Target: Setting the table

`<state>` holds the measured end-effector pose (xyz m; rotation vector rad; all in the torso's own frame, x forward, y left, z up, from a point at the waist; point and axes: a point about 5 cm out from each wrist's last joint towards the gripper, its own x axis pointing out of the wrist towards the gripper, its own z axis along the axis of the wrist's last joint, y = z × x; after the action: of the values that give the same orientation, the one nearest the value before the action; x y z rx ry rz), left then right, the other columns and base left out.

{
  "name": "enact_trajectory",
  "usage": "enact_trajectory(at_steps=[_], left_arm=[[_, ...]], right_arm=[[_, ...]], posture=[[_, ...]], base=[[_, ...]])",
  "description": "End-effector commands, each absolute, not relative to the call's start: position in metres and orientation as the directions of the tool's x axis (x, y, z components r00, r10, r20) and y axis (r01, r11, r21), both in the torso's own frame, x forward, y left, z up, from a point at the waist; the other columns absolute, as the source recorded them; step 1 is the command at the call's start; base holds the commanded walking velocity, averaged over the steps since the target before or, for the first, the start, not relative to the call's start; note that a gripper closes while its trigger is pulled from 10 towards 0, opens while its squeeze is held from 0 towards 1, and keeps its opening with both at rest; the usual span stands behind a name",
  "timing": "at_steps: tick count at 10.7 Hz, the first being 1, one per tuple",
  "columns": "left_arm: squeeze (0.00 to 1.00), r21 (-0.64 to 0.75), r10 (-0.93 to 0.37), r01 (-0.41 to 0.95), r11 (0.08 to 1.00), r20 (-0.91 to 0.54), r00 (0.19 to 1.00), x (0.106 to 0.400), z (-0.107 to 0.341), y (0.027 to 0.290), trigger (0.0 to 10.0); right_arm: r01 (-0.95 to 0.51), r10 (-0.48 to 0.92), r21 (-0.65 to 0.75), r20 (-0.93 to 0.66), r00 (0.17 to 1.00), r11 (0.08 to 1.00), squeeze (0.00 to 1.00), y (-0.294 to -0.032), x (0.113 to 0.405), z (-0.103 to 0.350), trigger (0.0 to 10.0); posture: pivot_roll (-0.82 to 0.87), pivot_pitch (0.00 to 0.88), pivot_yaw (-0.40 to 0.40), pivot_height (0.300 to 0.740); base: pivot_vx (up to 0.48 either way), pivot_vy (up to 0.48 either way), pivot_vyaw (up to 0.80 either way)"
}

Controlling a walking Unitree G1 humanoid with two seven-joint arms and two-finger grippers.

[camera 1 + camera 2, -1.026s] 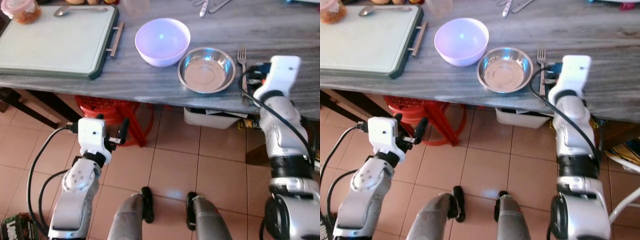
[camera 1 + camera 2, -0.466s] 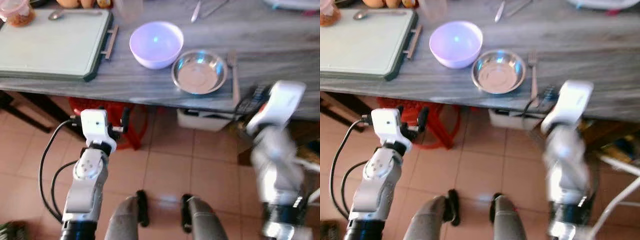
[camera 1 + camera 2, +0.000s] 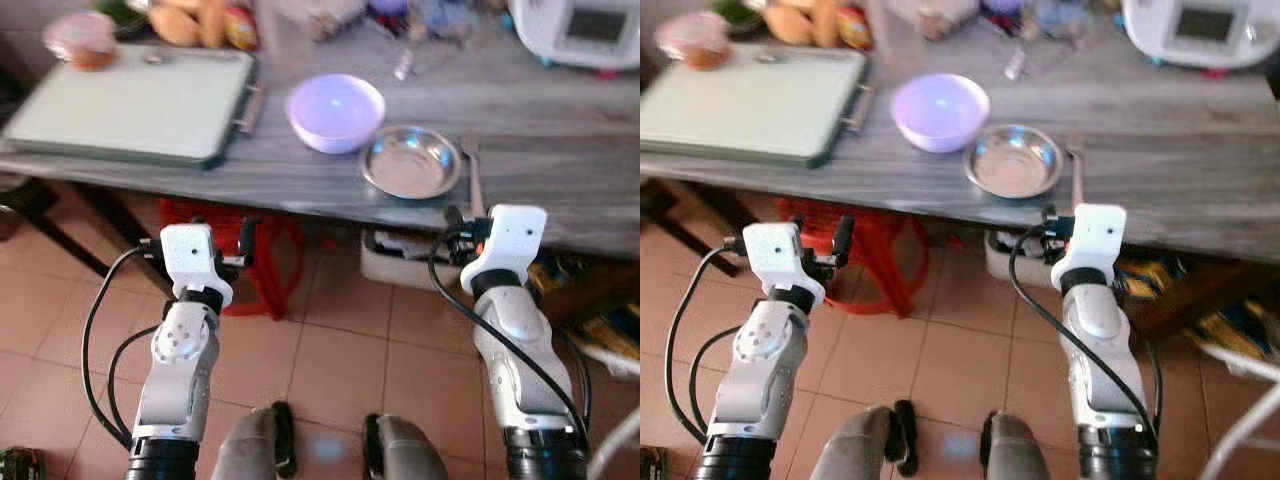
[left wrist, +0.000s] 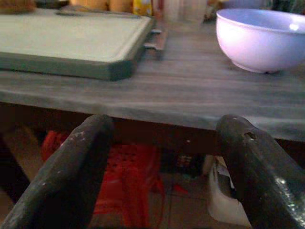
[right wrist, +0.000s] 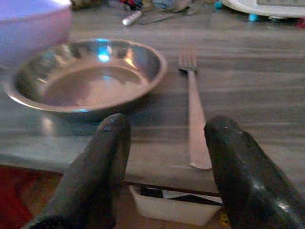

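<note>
A steel dish point(image 3: 410, 162) sits near the grey table's front edge point(image 3: 300, 192), with a fork point(image 3: 473, 180) lying just right of it. A lilac bowl point(image 3: 335, 110) stands behind the dish, to its left. My right gripper point(image 5: 167, 157) is open and holds nothing. It hangs just above and in front of the table edge, facing the fork point(image 5: 193, 109) and the dish point(image 5: 90, 76). My left gripper point(image 4: 162, 157) is open too, in front of the table edge, facing the lilac bowl point(image 4: 259, 38) and a green tray point(image 4: 66, 43).
The green tray point(image 3: 135, 105) covers the table's left part. Food, a pink-lidded tub point(image 3: 80, 40) and loose utensils point(image 3: 405, 68) lie at the back, with a white appliance point(image 3: 580, 30) at back right. Under the table stand a red stool point(image 3: 215, 225) and a white box point(image 3: 400, 265).
My right gripper has drawn back from over the table by the fork and now hangs in front of the edge. The fork stays on the table. The camera has pulled back and tilted up.
</note>
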<state>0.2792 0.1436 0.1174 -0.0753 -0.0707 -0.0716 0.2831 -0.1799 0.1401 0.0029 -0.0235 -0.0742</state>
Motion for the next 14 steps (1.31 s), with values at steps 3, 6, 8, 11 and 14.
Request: enact_trajectory(at_steps=[3,6,8,11,14], left_arm=[[0.00,-0.060,-0.057,0.061,0.996,0.076,0.995,0.279,0.116,0.146,10.0],[0.00,-0.057,-0.053,0.058,0.997,0.078,0.996,0.282,0.114,0.144,10.0],[0.00,-0.061,-0.055,0.060,0.996,0.085,0.995,0.285,0.116,0.142,10.0],[0.00,-0.071,-0.096,0.103,0.992,0.098,0.991,0.283,0.115,0.138,10.0],[0.00,-0.072,-0.161,0.171,0.983,0.128,0.979,0.284,0.121,0.133,10.0]], right_arm=[[0.047,-0.049,0.027,0.071,0.996,0.999,1.00,-0.181,0.278,0.145,10.0],[-0.009,0.024,-0.102,0.147,0.989,0.995,1.00,-0.172,0.276,0.152,10.0],[0.034,-0.021,-0.128,0.099,0.995,0.991,0.00,-0.175,0.281,0.145,10.0],[0.052,-0.041,-0.119,0.095,0.995,0.992,0.00,-0.176,0.282,0.142,10.0],[0.088,-0.080,-0.117,0.077,0.994,0.989,0.00,-0.180,0.286,0.142,10.0]], posture=[[-0.04,0.099,0.039,0.740],[-0.04,0.083,0.040,0.740],[-0.04,0.077,0.039,0.740],[-0.04,0.081,0.038,0.740],[-0.04,0.091,0.040,0.740]], base=[[-0.311,0.000,0.00],[-0.310,0.000,0.00],[-0.311,0.000,0.00],[-0.084,0.000,0.00],[0.000,0.000,0.00]])
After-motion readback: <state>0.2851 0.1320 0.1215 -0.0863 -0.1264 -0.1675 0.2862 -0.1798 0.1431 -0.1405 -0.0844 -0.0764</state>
